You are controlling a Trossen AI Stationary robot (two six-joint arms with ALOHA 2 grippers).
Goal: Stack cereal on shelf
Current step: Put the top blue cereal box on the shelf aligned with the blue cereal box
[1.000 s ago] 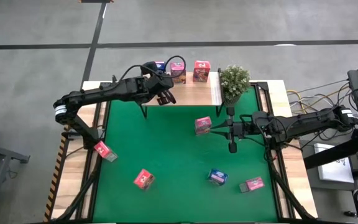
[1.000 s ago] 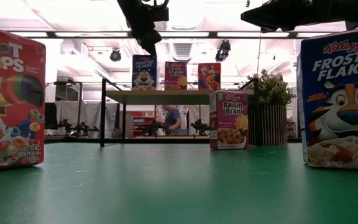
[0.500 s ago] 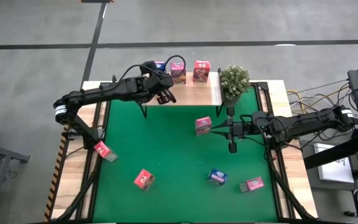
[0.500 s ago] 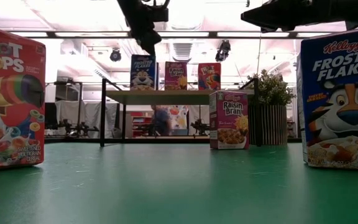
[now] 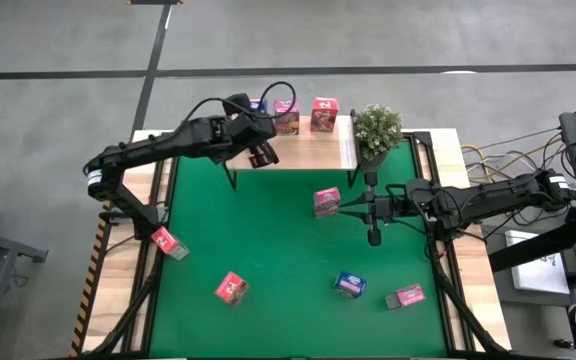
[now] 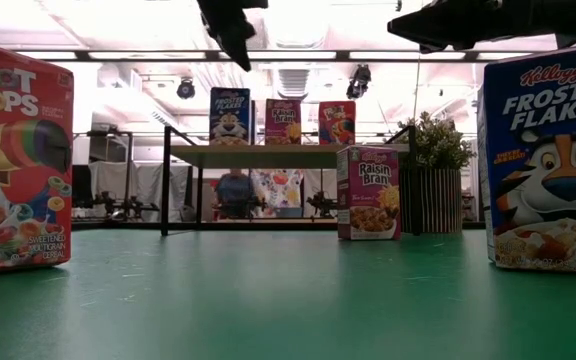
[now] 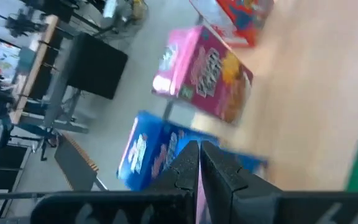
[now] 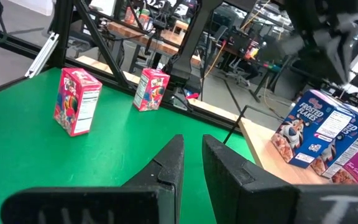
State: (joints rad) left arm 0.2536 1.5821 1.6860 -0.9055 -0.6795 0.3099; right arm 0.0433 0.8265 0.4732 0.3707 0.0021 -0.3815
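Observation:
Four cereal boxes stand upright on the wooden shelf at the far edge: two blue ones, a pink one and a red one. My left gripper hangs shut and empty above the shelf's near left part, with a blue box just beyond its fingertips. My right gripper points level toward the table's left, high over the mat, with a narrow gap and nothing between its fingers. A pink box stands on the mat below it.
More boxes lie on the green mat: a red one at the left edge, a pink-red one, a blue one and a pink one near the front. A potted plant stands at the shelf's right end.
My left gripper has risen above the shelf and drawn back a little toward the table's left, staying shut. The four boxes on the shelf have kept their places.

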